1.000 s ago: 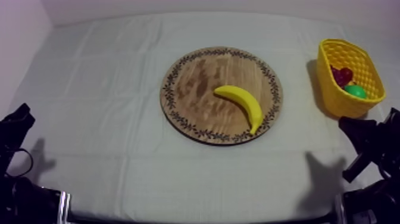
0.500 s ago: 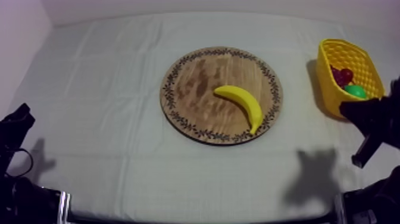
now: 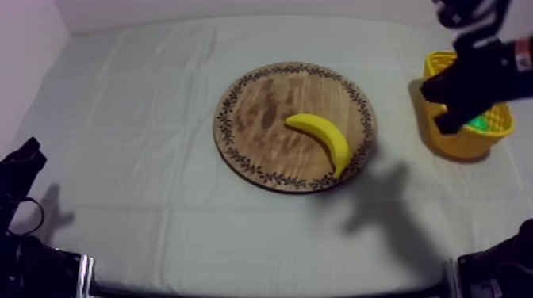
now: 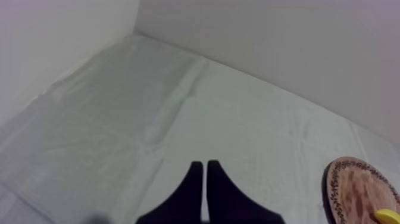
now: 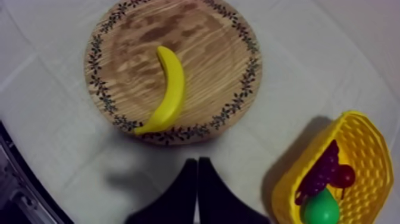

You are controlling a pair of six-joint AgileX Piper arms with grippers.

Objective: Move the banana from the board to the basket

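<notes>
The left gripper (image 4: 203,165) sits low at the near left edge of the table, its fingers lying together on nothing; it is probably parked there because the basket stands at the other side and the job falls to the other arm. Farther in, the wooden board (image 3: 258,119) lies mid-table on the cloth (image 3: 135,103); the banana (image 3: 321,136) lies flat on the half of the board nearer the basket, one tip close to the patterned rim, with bare wood all round it, so fingers could come down on it from above. Farther off, at the right, the yellow basket (image 3: 456,144) stands apart from the board; it holds grapes (image 5: 321,173), a small red fruit (image 5: 344,176) and a pear (image 5: 319,211), and there looks to be room beside them. The right gripper (image 5: 197,162) hangs high over the cloth between board and basket, fingers pressed together and empty; they would have to part before any descent.
</notes>
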